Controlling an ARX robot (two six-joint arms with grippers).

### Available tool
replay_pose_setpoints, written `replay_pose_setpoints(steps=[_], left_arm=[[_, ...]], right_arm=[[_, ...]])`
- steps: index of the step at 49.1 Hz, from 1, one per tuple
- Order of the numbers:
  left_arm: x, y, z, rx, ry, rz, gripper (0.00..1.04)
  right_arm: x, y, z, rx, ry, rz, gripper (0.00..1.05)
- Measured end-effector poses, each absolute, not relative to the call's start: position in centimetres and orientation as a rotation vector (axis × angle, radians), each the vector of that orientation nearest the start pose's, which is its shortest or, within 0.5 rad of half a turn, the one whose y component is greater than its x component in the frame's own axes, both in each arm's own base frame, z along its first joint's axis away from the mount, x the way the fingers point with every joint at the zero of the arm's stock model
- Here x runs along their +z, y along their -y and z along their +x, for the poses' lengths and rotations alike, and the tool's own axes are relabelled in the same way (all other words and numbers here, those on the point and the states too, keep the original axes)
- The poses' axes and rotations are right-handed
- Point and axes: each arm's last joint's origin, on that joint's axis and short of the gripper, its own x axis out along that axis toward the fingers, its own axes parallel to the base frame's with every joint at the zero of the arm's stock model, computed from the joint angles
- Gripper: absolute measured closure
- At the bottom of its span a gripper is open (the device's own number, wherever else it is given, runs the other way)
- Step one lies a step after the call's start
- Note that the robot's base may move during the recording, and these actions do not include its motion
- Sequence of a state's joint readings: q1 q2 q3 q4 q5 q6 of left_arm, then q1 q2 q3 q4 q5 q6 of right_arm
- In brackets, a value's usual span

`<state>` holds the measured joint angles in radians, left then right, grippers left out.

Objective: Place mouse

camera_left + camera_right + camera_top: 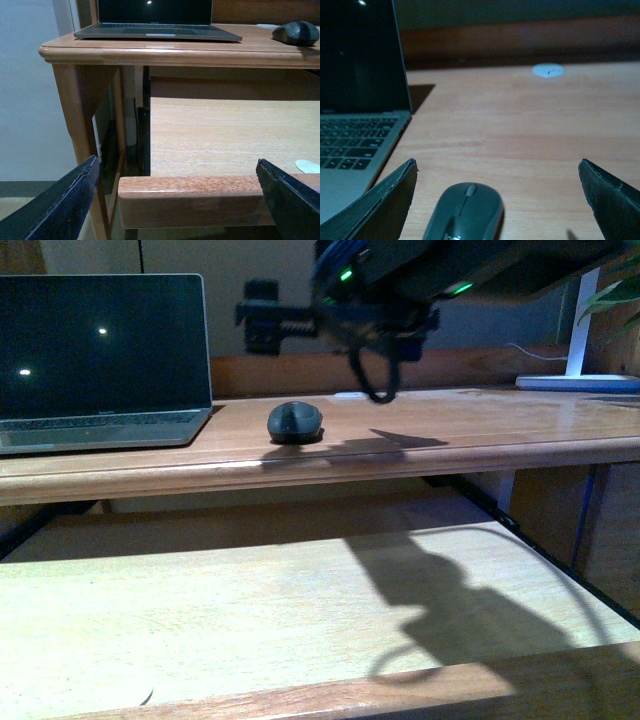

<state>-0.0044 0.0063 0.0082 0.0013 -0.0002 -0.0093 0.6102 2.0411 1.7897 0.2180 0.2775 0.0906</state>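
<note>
The mouse (295,422) is dark grey and oval, with a scroll wheel. It lies on the wooden desk top (480,430), just right of the laptop. In the right wrist view the mouse (465,212) sits low between the two fingers of my right gripper (498,197), nearer the laptop-side finger. The jaws stand wide open and touch nothing. My right arm (390,280) hangs above the desk over the mouse. My left gripper (177,200) is open and empty, low by the front rail of the pull-out shelf (195,197). From there the mouse (296,33) shows up on the desk top.
An open laptop (100,360) with a dark screen stands at the desk's left; it also shows in the right wrist view (355,100). A white lamp base (578,382) stands at the back right. A pull-out shelf (250,610) lies below the desk. A white sticker (548,70) is beyond the mouse.
</note>
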Motion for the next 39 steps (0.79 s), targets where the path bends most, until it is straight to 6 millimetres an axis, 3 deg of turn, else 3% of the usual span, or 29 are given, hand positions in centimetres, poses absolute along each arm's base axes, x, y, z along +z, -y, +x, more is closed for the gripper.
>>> replay_pose_setpoints(steps=[4, 7, 11, 17, 22, 27, 39], left_arm=[[16.6, 0.0, 9.8, -0.004, 0.003, -0.009, 0.08], [16.6, 0.0, 9.8, -0.004, 0.003, -0.009, 0.08], [16.6, 0.0, 9.8, -0.004, 0.003, -0.009, 0.08], [16.6, 0.0, 9.8, -0.004, 0.003, -0.009, 0.08], [16.6, 0.0, 9.8, -0.004, 0.003, -0.009, 0.08], [16.6, 0.0, 9.8, -0.004, 0.003, -0.009, 0.08], [16.6, 0.0, 9.8, -0.004, 0.003, -0.009, 0.08]], right_arm=[[34.5, -24.9, 39.3, 0.372, 0.006, 0.1, 0.07], [35.8, -21.3, 37.3, 0.457, 0.075, 0.128, 0.07], [35.9, -17.1, 34.5, 0.581, 0.119, 0.111, 0.07], [31.4, -10.6, 29.4, 0.822, 0.077, 0.022, 0.07], [27.2, -7.2, 26.2, 0.931, -0.016, -0.016, 0.07], [24.1, -4.6, 23.5, 1.013, -0.098, -0.035, 0.07], [20.7, -0.8, 19.5, 1.13, -0.237, -0.029, 0.07]])
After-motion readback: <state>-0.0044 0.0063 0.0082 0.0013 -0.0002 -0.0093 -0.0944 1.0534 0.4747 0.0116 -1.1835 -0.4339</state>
